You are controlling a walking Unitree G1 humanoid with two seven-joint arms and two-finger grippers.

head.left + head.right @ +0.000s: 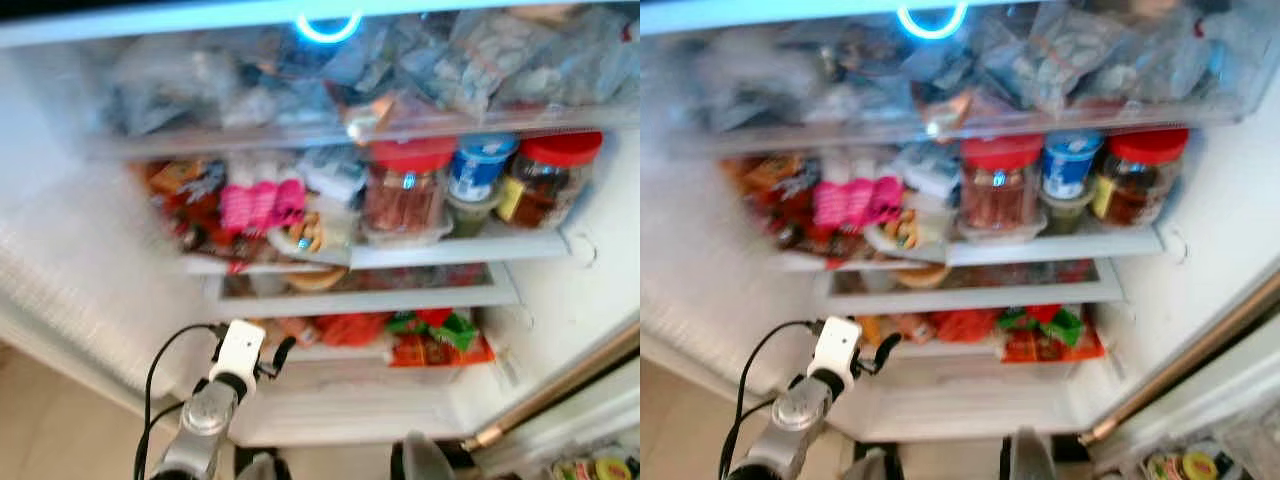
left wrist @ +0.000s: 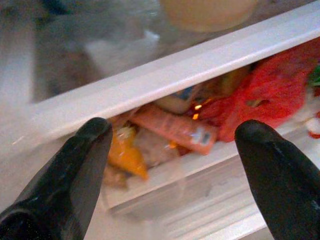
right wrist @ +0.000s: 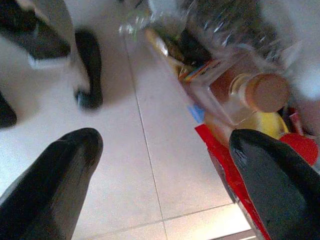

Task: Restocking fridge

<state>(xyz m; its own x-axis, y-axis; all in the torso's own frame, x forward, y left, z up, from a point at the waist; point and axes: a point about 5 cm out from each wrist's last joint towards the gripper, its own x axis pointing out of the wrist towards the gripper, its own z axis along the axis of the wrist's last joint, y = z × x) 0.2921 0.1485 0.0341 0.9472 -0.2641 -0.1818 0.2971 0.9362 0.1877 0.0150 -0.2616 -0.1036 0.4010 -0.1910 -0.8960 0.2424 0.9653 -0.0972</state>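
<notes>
So the fridge (image 1: 560, 330) is wide open and packed. The left gripper (image 2: 172, 137) is released, fingers spread wide with nothing between them, held up right in front of the bottom drawer (image 2: 165, 80). Straight past its fingertips there's a white rail, and just behind that rail sit an orange-pink packet (image 2: 175, 127), a yellow-orange pouch (image 2: 122, 155) over by one finger, and a red mesh bag (image 2: 270, 95) over by the other. Above the gripper, on the middle shelf (image 1: 450, 248), there are pink things (image 1: 262, 203), two red-lidded jars (image 1: 405, 195) and a blue-topped tub (image 1: 480, 168) stacked on a smaller container. Higher still, a clear drawer (image 1: 300, 135) is stuffed with plastic bags, with a blue ring light (image 1: 328, 28) glowing above it. Off to the gripper's right, same level, lie green and red packets (image 1: 435, 338).

The right gripper (image 3: 165, 165) hangs low over the tiled floor (image 3: 150, 165), also spread open and holding nothing. Just beyond one of its fingers is a pile of groceries: a glass bottle with a brown cap (image 3: 250, 92) standing upright, plus something red (image 3: 235, 170) and yellow (image 3: 267, 122) under it. It's all a bit blurry.
</notes>
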